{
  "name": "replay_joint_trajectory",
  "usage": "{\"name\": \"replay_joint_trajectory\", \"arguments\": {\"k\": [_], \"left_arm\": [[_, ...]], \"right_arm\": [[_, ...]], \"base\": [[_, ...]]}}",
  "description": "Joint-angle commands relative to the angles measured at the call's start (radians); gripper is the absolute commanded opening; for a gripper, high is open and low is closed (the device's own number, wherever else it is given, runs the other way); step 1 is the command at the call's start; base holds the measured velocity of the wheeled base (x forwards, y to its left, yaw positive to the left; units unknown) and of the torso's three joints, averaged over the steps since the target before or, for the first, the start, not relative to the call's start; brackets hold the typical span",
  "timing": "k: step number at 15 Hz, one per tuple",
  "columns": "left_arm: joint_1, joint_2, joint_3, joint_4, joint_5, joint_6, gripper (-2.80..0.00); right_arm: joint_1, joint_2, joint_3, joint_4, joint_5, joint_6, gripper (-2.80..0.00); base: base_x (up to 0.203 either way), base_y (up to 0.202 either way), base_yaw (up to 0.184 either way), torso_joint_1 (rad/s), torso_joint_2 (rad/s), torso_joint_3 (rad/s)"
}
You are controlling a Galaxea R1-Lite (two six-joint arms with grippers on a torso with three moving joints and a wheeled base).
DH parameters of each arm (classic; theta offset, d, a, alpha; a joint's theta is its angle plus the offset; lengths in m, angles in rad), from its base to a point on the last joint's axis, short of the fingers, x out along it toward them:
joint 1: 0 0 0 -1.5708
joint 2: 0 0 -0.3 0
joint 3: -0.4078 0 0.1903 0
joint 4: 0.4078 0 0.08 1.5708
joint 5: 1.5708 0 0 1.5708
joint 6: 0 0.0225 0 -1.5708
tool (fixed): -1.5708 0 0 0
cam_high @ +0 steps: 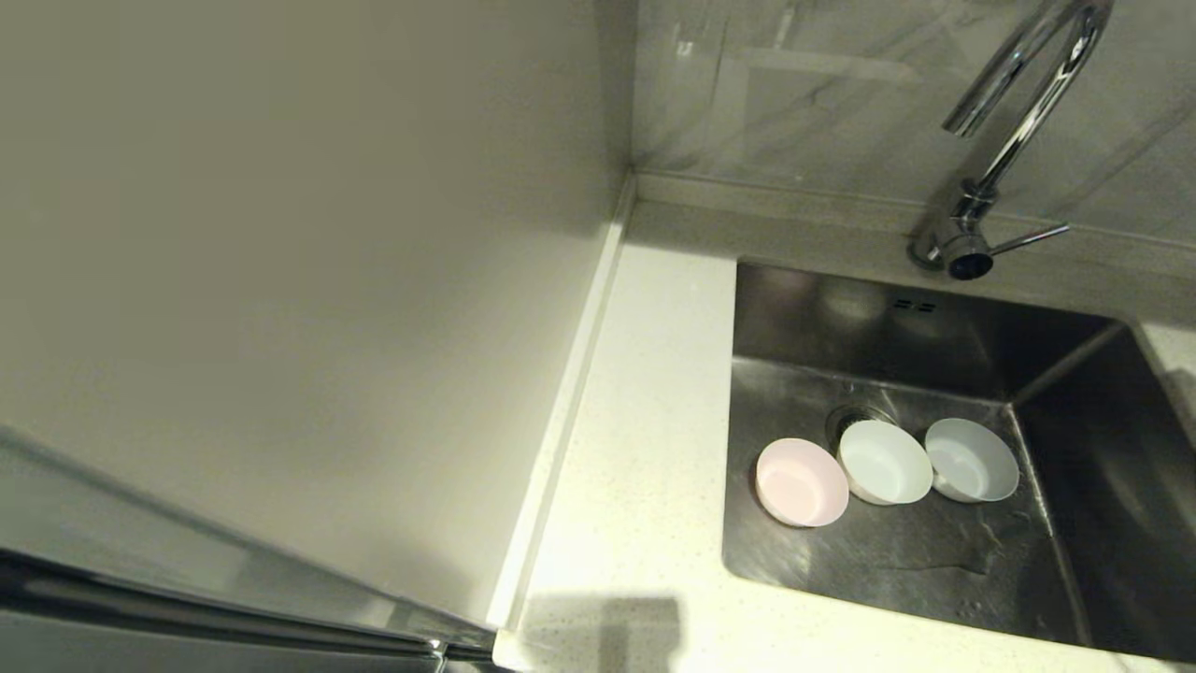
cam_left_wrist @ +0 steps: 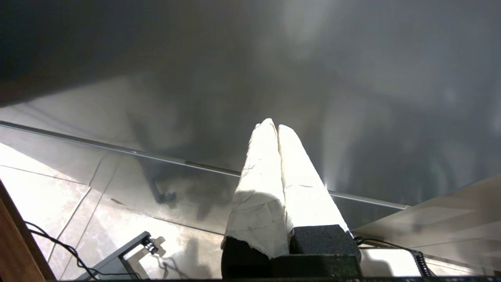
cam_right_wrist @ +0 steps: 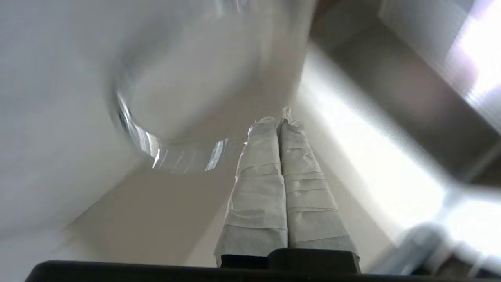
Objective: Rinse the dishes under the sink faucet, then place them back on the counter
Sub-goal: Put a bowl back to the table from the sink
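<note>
Three small bowls stand in a row on the floor of the sink (cam_high: 934, 561) in the head view. The pale pink bowl (cam_high: 802, 481) is on the left, the pale mint-white bowl (cam_high: 884, 462) in the middle, and a pale greyish bowl (cam_high: 972, 460) on the right. The faucet (cam_high: 1014, 121) arches over the back of the sink, its thin lever (cam_high: 1028, 240) pointing right. Neither gripper shows in the head view. My left gripper (cam_left_wrist: 273, 124) is shut and empty, in front of a shiny grey metal panel. My right gripper (cam_right_wrist: 278, 119) is shut and empty too.
The speckled counter (cam_high: 645, 421) runs along the sink's left side beside a plain wall panel (cam_high: 327, 280). The drain strainer (cam_high: 850, 416) is partly hidden behind the middle bowl. A curved shiny rim (cam_right_wrist: 137, 133) shows blurred in the right wrist view.
</note>
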Motion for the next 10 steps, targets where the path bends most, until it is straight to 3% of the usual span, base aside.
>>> {"name": "replay_joint_trajectory", "arguments": {"k": [1,2,3,4,6,7,8,9,10], "left_arm": [[-0.001,-0.003,0.000,-0.001,0.000,-0.001,-2.80],[0.000,-0.003,0.000,-0.001,0.000,-0.001,-2.80],[0.000,-0.003,0.000,-0.001,0.000,-0.001,-2.80],[0.000,-0.003,0.000,-0.001,0.000,-0.001,-2.80],[0.000,-0.003,0.000,-0.001,0.000,-0.001,-2.80],[0.000,-0.003,0.000,-0.001,0.000,0.001,-2.80],[0.000,-0.003,0.000,-0.001,0.001,0.000,-2.80],[0.000,-0.004,0.000,-0.001,0.000,-0.001,-2.80],[0.000,-0.003,0.000,-0.001,0.000,-0.001,-2.80]], "right_arm": [[0.171,-0.071,-0.034,0.447,0.043,0.001,-2.80],[0.270,-0.077,-0.037,0.564,-0.036,-0.001,-2.80],[0.327,-0.084,-0.004,0.605,-0.182,-0.004,-2.80],[0.363,-0.098,0.067,0.614,-0.422,-0.012,-2.80],[0.394,-0.157,0.204,0.530,-1.116,-0.116,-2.80],[0.400,-0.195,0.257,0.416,-1.464,-0.274,-2.80],[0.404,-0.227,0.307,0.278,-1.736,-0.527,-2.80],[0.409,-0.250,0.364,0.154,-1.902,-0.825,-2.80],[0.425,-0.268,0.436,0.040,-2.003,-1.134,-2.80]], "base": [[0.000,0.000,0.000,0.000,0.00,0.000],[0.000,0.000,0.000,0.000,0.00,0.000],[0.000,0.000,0.000,0.000,0.00,0.000],[0.000,0.000,0.000,0.000,0.00,0.000],[0.000,0.000,0.000,0.000,0.00,0.000],[0.000,0.000,0.000,0.000,0.00,0.000],[0.000,0.000,0.000,0.000,0.00,0.000],[0.000,0.000,0.000,0.000,0.00,0.000],[0.000,0.000,0.000,0.000,0.00,0.000]]}}
